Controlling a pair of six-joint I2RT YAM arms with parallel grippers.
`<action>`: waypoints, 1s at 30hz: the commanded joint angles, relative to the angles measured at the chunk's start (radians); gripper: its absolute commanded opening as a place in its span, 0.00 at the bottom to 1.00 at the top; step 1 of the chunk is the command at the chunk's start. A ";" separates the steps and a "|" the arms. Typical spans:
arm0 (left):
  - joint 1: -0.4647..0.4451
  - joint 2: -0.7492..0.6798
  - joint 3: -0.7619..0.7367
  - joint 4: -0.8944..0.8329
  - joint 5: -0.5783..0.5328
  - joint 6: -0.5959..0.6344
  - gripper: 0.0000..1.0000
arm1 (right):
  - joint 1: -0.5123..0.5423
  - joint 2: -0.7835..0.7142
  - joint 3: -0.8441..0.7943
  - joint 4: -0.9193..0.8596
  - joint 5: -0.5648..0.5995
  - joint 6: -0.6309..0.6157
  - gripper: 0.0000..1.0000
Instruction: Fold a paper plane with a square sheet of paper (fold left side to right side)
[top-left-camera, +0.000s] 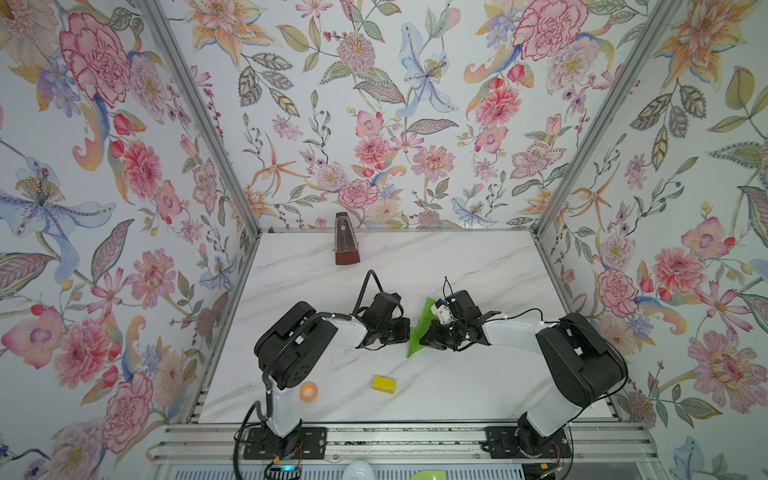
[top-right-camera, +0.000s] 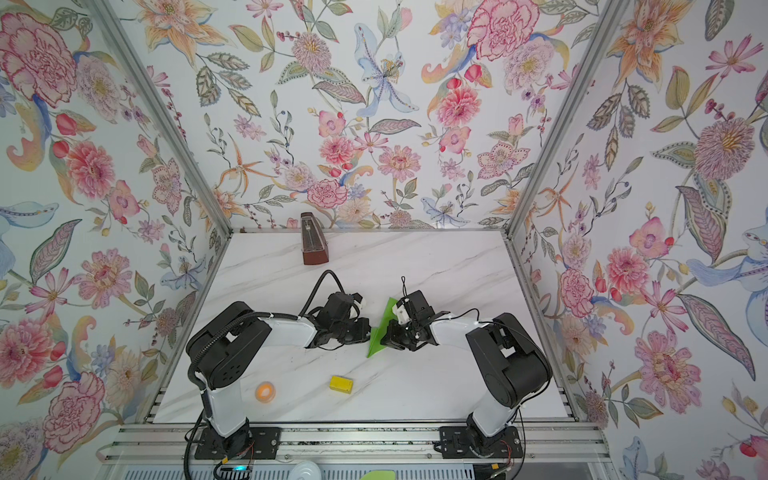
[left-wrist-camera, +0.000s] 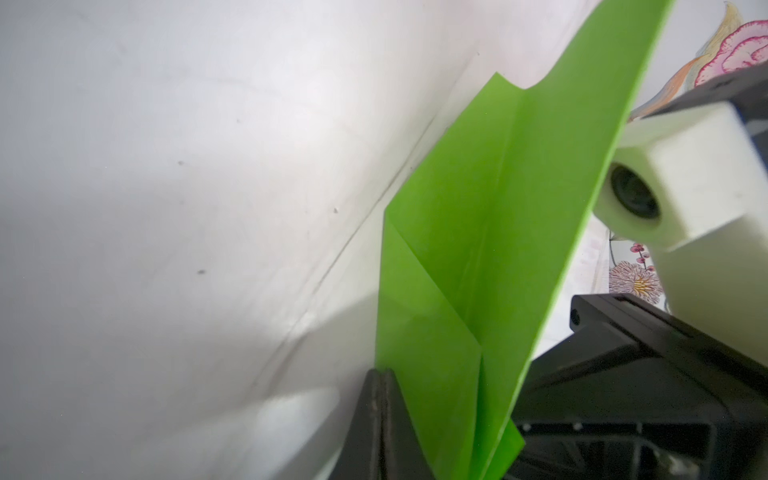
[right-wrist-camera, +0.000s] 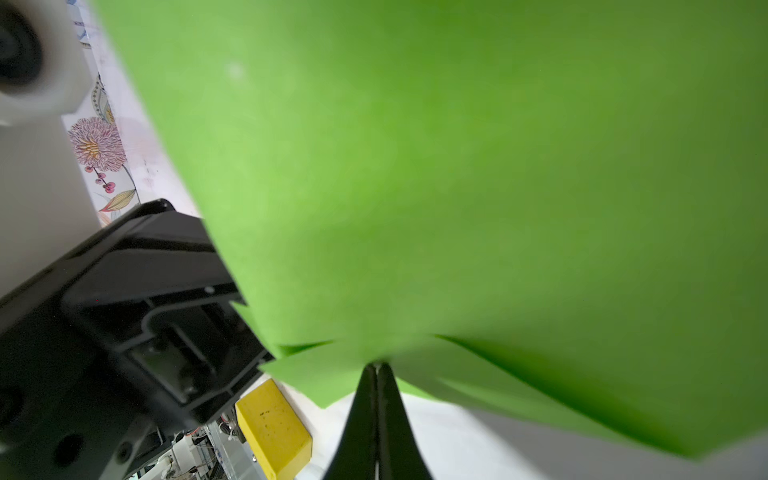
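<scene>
**Left gripper** (left-wrist-camera: 381, 378): jaws pressed together, lying against the paper's lower margin. Whether they nip a layer cannot be told.

**Centre:** thin lime-green paper plane (top-left-camera: 424, 316), creased into a narrow pointed dart. It is held on edge over the middle of the white marble table (top-left-camera: 457, 266), well apart from every edge.

**Right gripper** (right-wrist-camera: 376, 368): jaws closed, apparently pinching the plane's lower fold.

**Handling (judged):**
- The plane is very light, limp across its open wings and stiffer along the creases.
- Its smooth surface may let it slip from a shallow pinch, and hard pressure would crumple it.
- The best hold is on the layered central fold, near mid-length.

**Count, left to right:**
- one orange tape roll (top-left-camera: 308, 392), near the front-left corner;
- one brown pyramid-shaped metronome (top-left-camera: 345, 241), at the rear edge;
- one small yellow rectangular block (top-left-camera: 384, 384), between the plane and the front edge;
- one plane;
- two grippers.
</scene>
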 joint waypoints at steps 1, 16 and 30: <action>0.026 -0.064 -0.045 -0.026 -0.021 -0.006 0.11 | 0.004 0.016 -0.019 0.013 0.023 0.021 0.06; 0.002 -0.204 0.096 -0.311 -0.109 0.219 0.49 | 0.004 -0.093 -0.033 -0.111 0.107 0.012 0.10; -0.033 -0.095 0.281 -0.601 -0.237 0.305 0.61 | -0.008 -0.151 -0.036 -0.085 0.091 0.041 0.10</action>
